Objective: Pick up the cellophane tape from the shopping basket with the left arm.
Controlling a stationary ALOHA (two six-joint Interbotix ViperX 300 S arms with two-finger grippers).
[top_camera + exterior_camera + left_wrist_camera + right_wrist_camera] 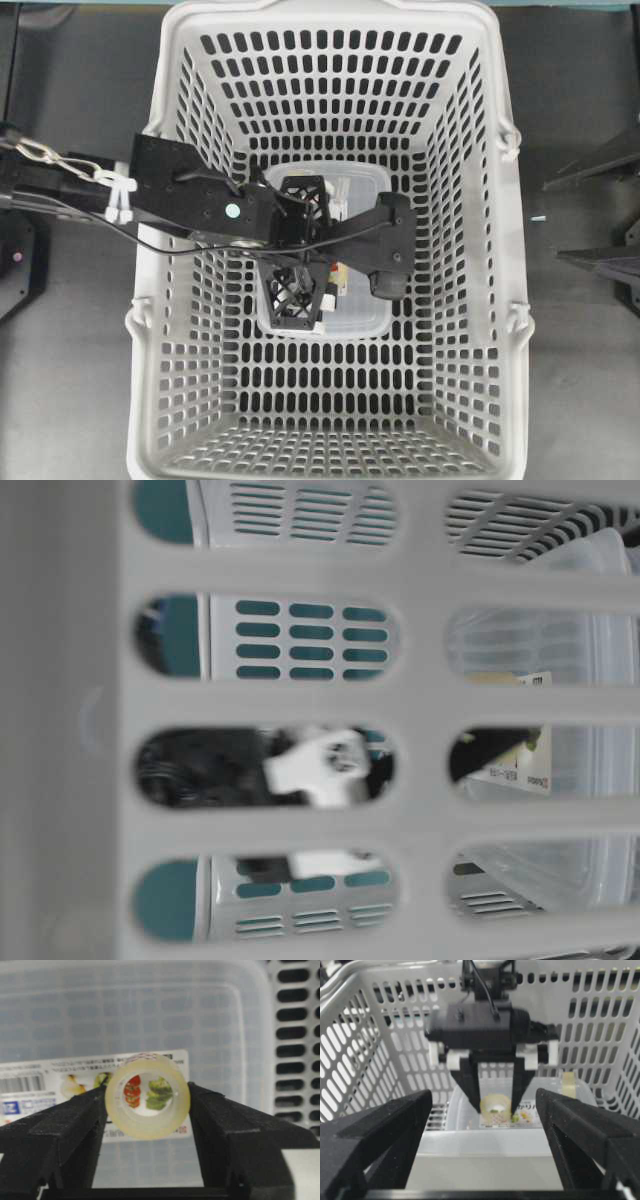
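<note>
I have the left gripper point(147, 1102) down inside the basket point(165, 100), fingers point(65, 1130) about half closed, one on each side of the tape point(147, 1097). Both pads touch the roll's sides, so I read it as gripped. The tape lies flat between them, just above the clear box point(150, 1010) and its label. My right gripper point(482, 1125) hangs wide open, holding nothing, facing the left one from outside the basket.
</note>
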